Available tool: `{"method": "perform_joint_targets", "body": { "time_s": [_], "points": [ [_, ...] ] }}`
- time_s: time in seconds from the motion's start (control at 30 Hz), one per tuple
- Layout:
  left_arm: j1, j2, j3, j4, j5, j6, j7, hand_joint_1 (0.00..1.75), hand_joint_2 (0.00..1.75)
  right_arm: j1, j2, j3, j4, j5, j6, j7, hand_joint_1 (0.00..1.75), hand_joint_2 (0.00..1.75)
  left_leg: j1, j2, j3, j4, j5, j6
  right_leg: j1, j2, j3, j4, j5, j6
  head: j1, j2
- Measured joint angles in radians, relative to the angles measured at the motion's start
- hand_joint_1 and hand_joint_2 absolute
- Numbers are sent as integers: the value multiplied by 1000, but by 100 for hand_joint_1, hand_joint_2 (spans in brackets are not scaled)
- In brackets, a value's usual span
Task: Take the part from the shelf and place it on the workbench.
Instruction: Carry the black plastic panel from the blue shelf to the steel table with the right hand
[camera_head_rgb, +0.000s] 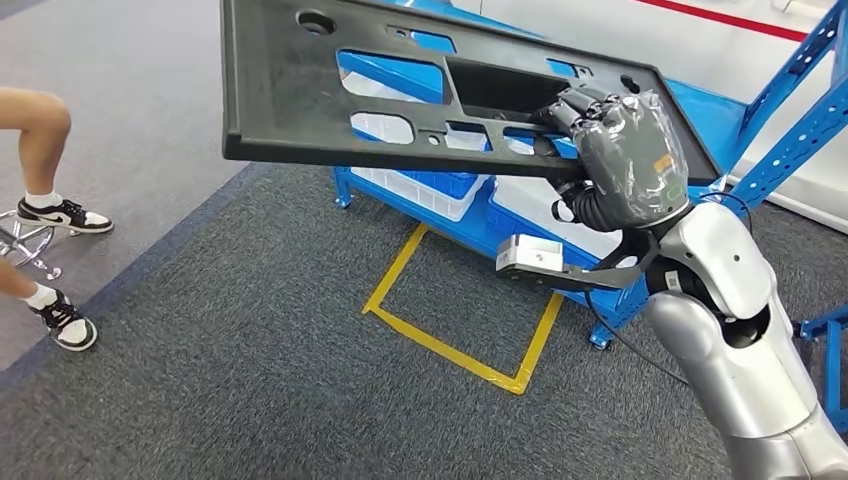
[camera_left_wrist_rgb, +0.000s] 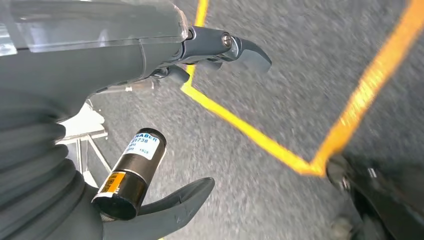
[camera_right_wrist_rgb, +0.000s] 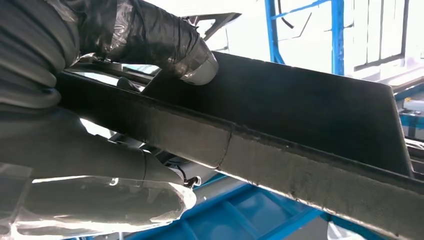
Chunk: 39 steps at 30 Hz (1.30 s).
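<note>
- from the head view we see a person's legs (camera_head_rgb: 45, 190) at left, then the black part (camera_head_rgb: 400, 90) raised over the blue shelf (camera_head_rgb: 440, 195), our right hand (camera_head_rgb: 625, 150) gripping its edge.
- our left hand (camera_left_wrist_rgb: 150, 125) hangs with fingers apart, holding nothing, over grey carpet (camera_left_wrist_rgb: 300, 75) with yellow tape (camera_left_wrist_rgb: 260, 137).
- a label (camera_left_wrist_rgb: 145, 145) there is only partly readable.

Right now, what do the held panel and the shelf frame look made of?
Black panel: probably moulded plastic, matte, with cut-outs and a rough seam along its edge. Blue shelf frame: likely painted steel, glossy, with rows of punched holes. Right hand grips the panel.
</note>
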Motion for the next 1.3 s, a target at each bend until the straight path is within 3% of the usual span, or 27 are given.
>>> {"method": "perform_joint_targets", "body": {
  "time_s": [0.07, 0.1, 0.13, 0.2, 0.27, 0.3, 0.37, 0.4, 0.43, 0.53, 0.57, 0.63, 0.67, 0.73, 0.77, 0.8, 0.87, 0.9, 0.93, 1.0, 1.03, 1.07, 1.1, 1.13, 1.2, 1.23, 1.3],
  "points": [
    [0, 0, 0, -1, 0, -2, 0, 0, 175, 2, 0, 0, 2, 0, 0, 0, 175, 175, -6, -11, -25, 6, 16, 2, 2, 6, -13, 106, -43, -3, 0, 0],
    [0, 0, 0, -2, 0, -3, 0, 0, 175, 3, 0, 0, 2, 0, 0, 0, 175, 175, -8, -17, -37, 10, 24, 3, 2, 7, 3, 111, -32, -6, 0, 0],
    [-1, 0, 0, -2, 0, -3, 0, 0, 175, 4, 0, 0, 3, 0, 0, 0, 175, 175, -10, -23, -49, 13, 32, 2, 3, 9, 36, 79, -6, -11, 0, 0],
    [-3, -2, 0, -2, 0, -4, 0, 0, 175, 1, 0, 0, 4, 0, 0, 0, 175, 175, -13, -37, -71, 18, 49, -2, 8, 29, 134, -62, 37, -25, 0, 0],
    [-4, -4, 0, -2, 0, -5, 0, 0, 175, -2, 0, 0, 5, 0, 0, 0, 175, 175, -12, -51, -85, 16, 70, -9, 12, 52, 202, -179, 41, -31, -1, 0],
    [-3, -6, 0, -3, 0, -5, 0, 0, 175, -4, 0, 0, 5, 0, 0, 0, 175, 175, -10, -57, -89, 10, 83, -15, 14, 55, 211, -204, 38, -32, 0, 0],
    [0, -5, 1, -4, 0, -5, 0, 0, 175, -7, 0, 0, 6, 0, 0, 0, 175, 175, -7, -71, -96, -2, 105, -27, 13, 38, 203, -218, 59, -35, 0, 0],
    [1, -5, 2, -5, 0, -5, 0, 0, 175, -9, 1, 0, 6, 0, 0, 0, 175, 175, -8, -67, -104, 1, 96, -33, 10, 26, 196, -225, 72, -40, -1, 0],
    [2, -5, 3, -6, 0, -6, 0, 0, 175, -10, 2, 1, 6, 0, 0, 0, 175, 175, -10, -56, -115, 22, 64, -39, 6, 12, 186, -231, 85, -46, -2, 0],
    [1, -4, 4, -7, -1, -6, 0, 0, 175, -11, 2, 2, 7, 0, 0, 0, 175, 175, 0, -15, -155, 194, -86, -56, 5, -23, 139, -227, 122, -55, -6, 0],
    [1, -4, 4, -7, -1, -6, 0, 0, 175, -11, 2, 2, 7, 0, 0, 0, 175, 175, 5, -11, -160, 253, -104, -62, 6, -35, 122, -222, 132, -54, -6, 0],
    [-1, -5, 4, -7, -1, -6, 0, 0, 175, -11, 2, 2, 7, 0, 0, 0, 175, 175, 14, -4, -135, 296, -68, -72, 6, -58, 84, -209, 150, -49, -6, 0],
    [-2, -5, 4, -7, -1, -6, 0, 0, 175, -11, 2, 2, 7, 0, 0, 0, 175, 175, 18, 4, -97, 269, -40, -76, 6, -69, 66, -200, 158, -46, -7, 0],
    [-6, -5, 4, -7, -1, -6, 0, 0, 175, -12, 2, 2, 6, 0, -1, 0, 175, 175, 18, 38, 16, 135, -45, -81, 6, -88, 39, -184, 172, -36, -6, 0],
    [-7, -5, 4, -7, 0, -6, -1, 0, 175, -13, 1, 1, 6, 0, -1, 0, 175, 175, 14, 53, 64, 67, -64, -76, 7, -97, 32, -180, 179, -30, -6, 0],
    [-7, -4, 3, -7, 0, -6, -1, 0, 175, -14, 1, 1, 5, 0, -1, 0, 175, 175, 7, 60, 89, 19, -84, -69, 7, -107, 29, -179, 188, -24, -6, 0],
    [-4, -4, 3, -7, 0, -6, -1, 0, 175, -13, 1, 1, 6, 0, -1, 0, 175, 175, -3, 47, 85, -9, -77, -47, 2, -127, 26, -186, 210, -10, -5, 0],
    [-2, -4, 4, -8, 0, -6, -1, 0, 175, -11, 1, 2, 7, 0, -1, 0, 175, 175, -5, 39, 76, -13, -63, -36, -2, -123, 23, -187, 209, -4, -5, 0],
    [0, -4, 4, -8, 0, -6, -1, 0, 175, -9, 1, 3, 8, 0, -1, 0, 175, 175, -5, 31, 64, -16, -48, -25, -6, -102, 14, -174, 184, 2, -5, 0],
    [1, -2, 4, -8, 0, -5, 0, 0, 175, -7, 1, 3, 10, 0, 0, 0, 175, 175, -5, 15, 31, -19, -15, -8, -8, -32, -12, -89, 78, 5, -4, 0],
    [0, -2, 4, -8, 0, -6, -1, 0, 175, -6, 0, 3, 11, 0, 0, 0, 175, 175, -8, 4, 9, -19, 0, -2, -5, -6, -26, -22, 22, 2, -3, 0],
    [-1, -1, 4, -8, 2, -7, -3, 0, 175, -5, 0, 4, 11, 0, 0, 0, 175, 175, -11, -7, -11, -18, 14, 1, -1, 5, -34, 42, -8, -2, -3, 0],
    [-1, 0, 5, -8, 4, -8, -4, 0, 175, -3, 1, 5, 11, 1, 0, 1, 175, 175, -15, -20, -30, -18, 28, 2, 3, 9, -34, 90, -8, -8, -4, 0],
    [0, 1, 6, -8, 7, -10, -6, 0, 175, -1, 4, 7, 11, 3, 0, 2, 175, 175, -19, -32, -48, -18, 41, 3, 9, 10, -23, 112, 17, -15, -4, 0],
    [0, 5, 7, -7, 15, -14, -7, 0, 175, 3, 14, 16, 11, 14, 0, 8, 175, 175, -22, -56, -77, -16, 67, 2, 20, 25, 48, 53, 82, -36, -4, 0],
    [-1, 6, 8, -6, 20, -16, -6, 0, 175, 4, 21, 22, 11, 22, 0, 12, 175, 175, -24, -67, -88, -14, 78, 1, 25, 44, 104, -20, 85, -48, -4, 0],
    [-1, 13, 8, -1, 30, -17, -5, 0, 175, 5, 37, 37, 11, 35, -2, 20, 175, 175, -25, -86, -103, -13, 100, -5, 30, 75, 205, -172, 49, -62, -4, 0]
  ]
}}
